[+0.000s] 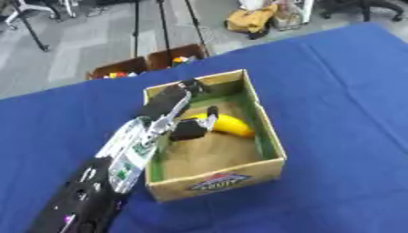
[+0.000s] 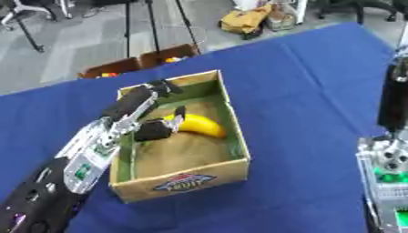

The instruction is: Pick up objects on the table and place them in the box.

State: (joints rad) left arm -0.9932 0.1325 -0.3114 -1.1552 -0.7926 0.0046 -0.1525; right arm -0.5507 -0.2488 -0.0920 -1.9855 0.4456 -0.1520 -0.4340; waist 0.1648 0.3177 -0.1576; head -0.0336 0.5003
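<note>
A cardboard box (image 1: 216,180) with a green inner lining stands open on the blue table (image 1: 344,95). A yellow banana (image 1: 230,125) lies on the box floor toward its right wall. My left arm comes up from the lower left, and my left hand (image 1: 165,103) is inside the box over its left half. The fingers stretch toward the back rim, and the thumb (image 1: 194,129) touches the banana's left end, hiding it. The right hand (image 2: 394,97) shows as a dark upright shape above a silver body with green lights at the right edge of the right eye view, above the table.
Beyond the table's far edge, two brown boxes (image 1: 148,63) with coloured things inside stand on the grey floor. Stand legs and a yellow bag (image 1: 252,20) are farther back. Blue cloth stretches to the right of the box.
</note>
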